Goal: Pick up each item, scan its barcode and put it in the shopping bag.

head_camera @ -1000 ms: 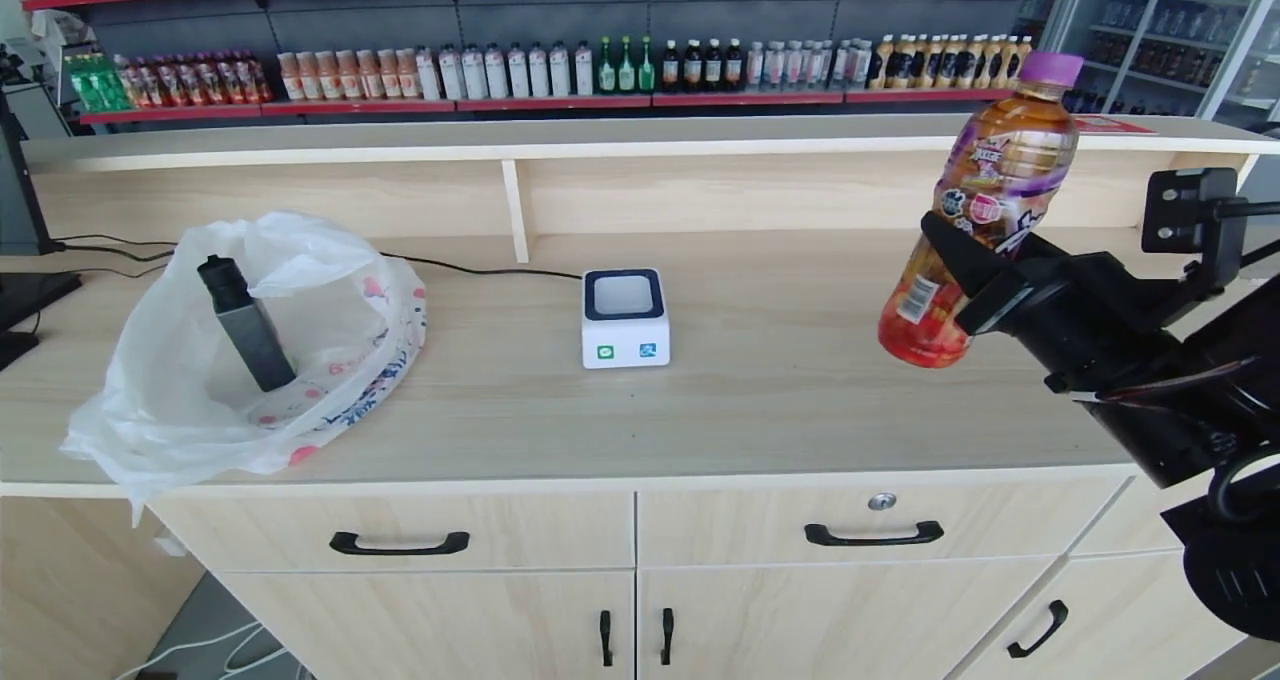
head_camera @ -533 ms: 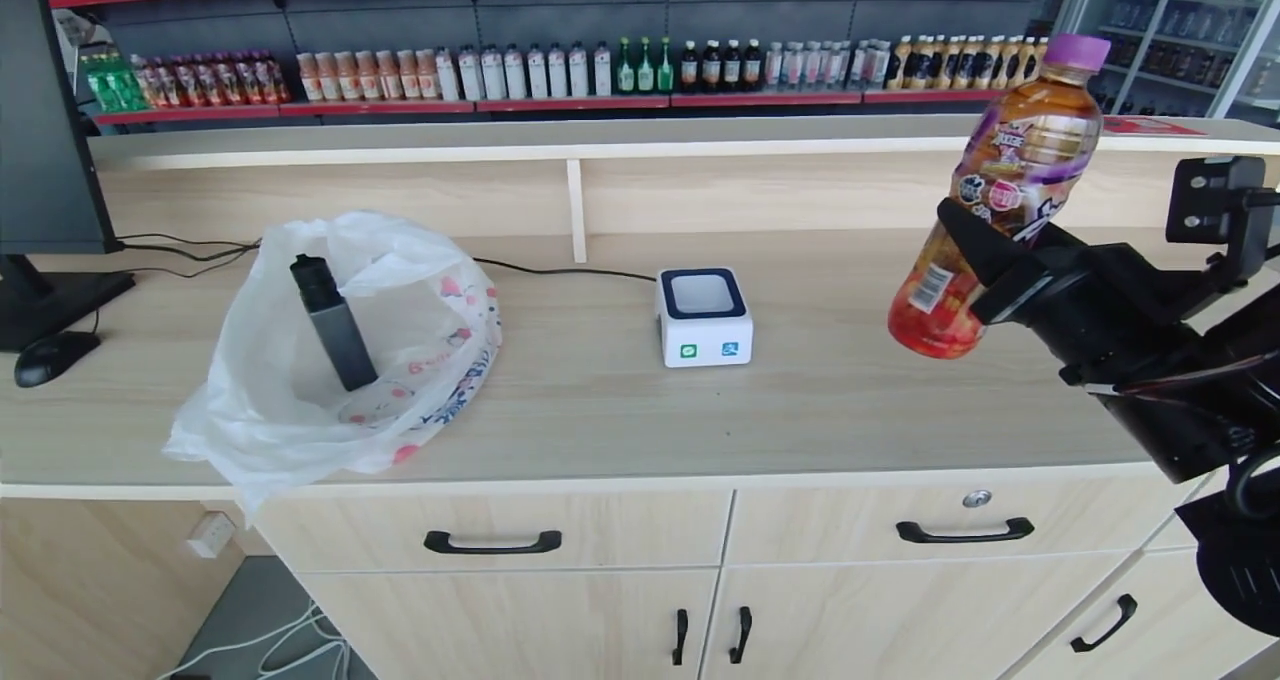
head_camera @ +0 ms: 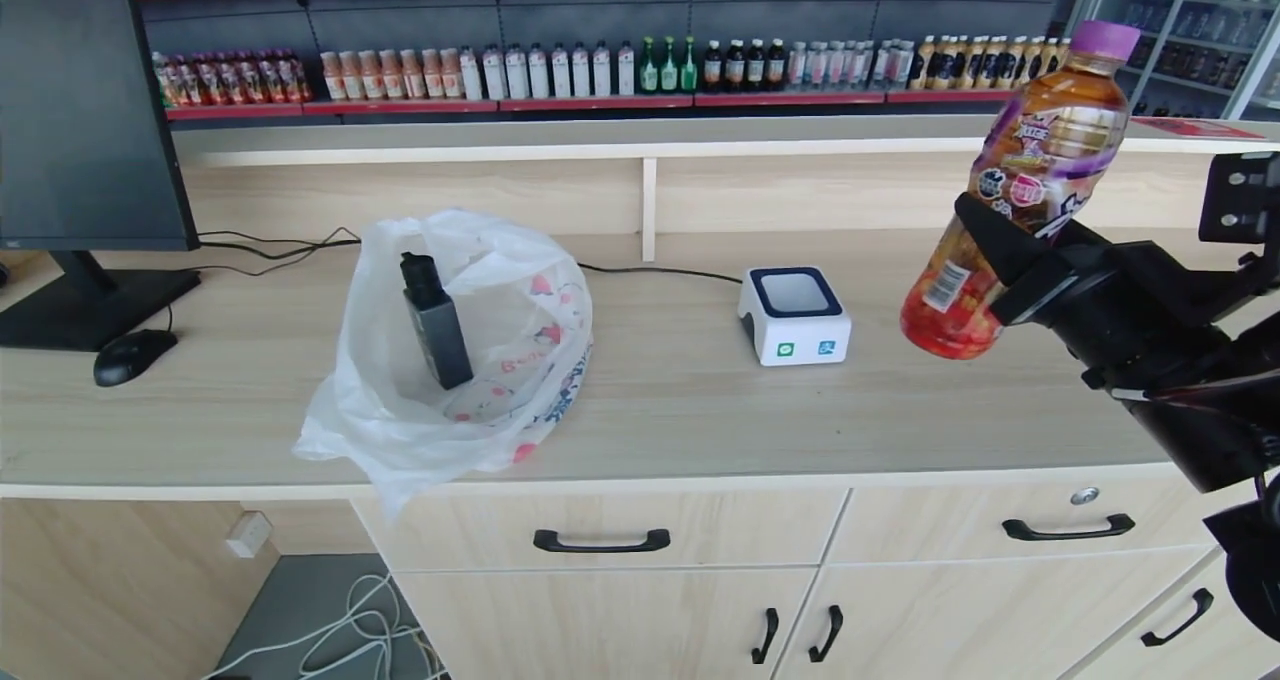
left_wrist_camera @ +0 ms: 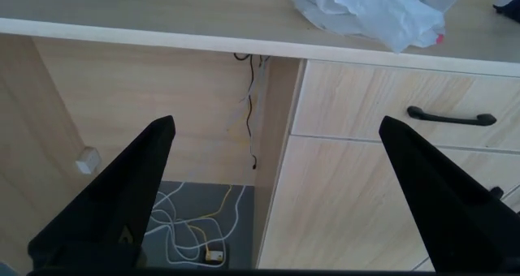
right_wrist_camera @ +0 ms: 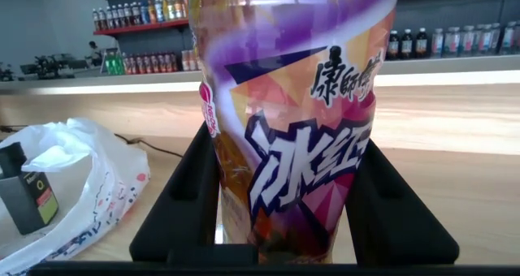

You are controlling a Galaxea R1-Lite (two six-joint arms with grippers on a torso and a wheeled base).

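Clamping the bottle [head_camera: 1020, 190] around its lower half with the right gripper [head_camera: 992, 252], high over the counter [head_camera: 680, 410] and well to the right of the scanner [head_camera: 795, 315], cap tilted up and away from it. Looks filled almost to the neck, so probably fairly heavy, with the weight shifting when tipped. Thin plastic under a glossy wrap: likely to give a little under pressure and to slide in a loose hold. Best taken as at present, across the round body below the shoulder, leaving the barcode patch [head_camera: 945, 285] near the base uncovered for the scanner's window. Hardly fragile, by the look of the material, yet better lowered than dropped into the bag [head_camera: 380, 400], left of the scanner, next to the dark box [head_camera: 435, 320] standing inside.

From the head view: the barcode patch, turned outward toward the scanner's side, and the whole tilt of the bottle. From the right wrist view: the close fit of the dark fingers [right_wrist_camera: 179, 203] on both sides of the printed wrap, with the bag beyond. From the left wrist view: the left gripper [left_wrist_camera: 276, 199], spread wide and holding nothing, low before the cupboard front [left_wrist_camera: 349, 203], below counter level and left of the scanner, with loose cables [left_wrist_camera: 203, 227] on the floor underneath.
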